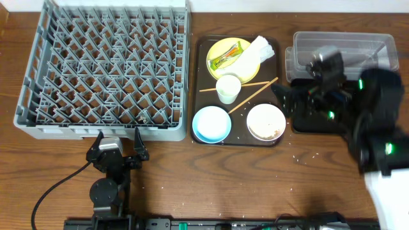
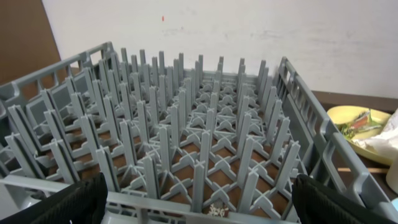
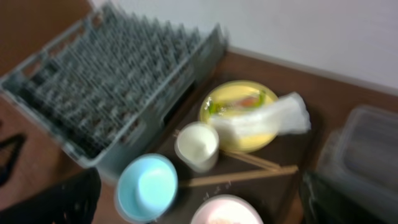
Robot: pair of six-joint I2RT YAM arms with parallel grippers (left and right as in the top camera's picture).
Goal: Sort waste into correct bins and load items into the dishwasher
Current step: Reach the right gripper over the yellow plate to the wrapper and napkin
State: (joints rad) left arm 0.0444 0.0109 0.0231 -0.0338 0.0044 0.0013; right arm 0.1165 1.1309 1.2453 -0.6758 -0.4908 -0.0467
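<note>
The grey dish rack (image 1: 105, 64) fills the far left. On a brown tray (image 1: 199, 64) are a yellow plate (image 1: 220, 48) with the green-yellow wrapper (image 1: 229, 56) and white napkin (image 1: 252, 54), a white cup (image 1: 228, 88), two chopsticks (image 1: 252, 96), a blue bowl (image 1: 211, 123) and a white bowl (image 1: 266, 121) holding scraps. My right gripper (image 1: 284, 101) is open and empty at the tray's right edge, farther back than the bowls (image 3: 199, 211). My left gripper (image 1: 118, 137) is open and empty at the rack's near wall (image 2: 199, 211).
The clear tub (image 1: 358, 46) stands at the far right. The black tray (image 1: 303, 125) lies just in front of it, mostly hidden under my right arm. Small crumbs are scattered on the wooden table (image 1: 255, 185) near the front.
</note>
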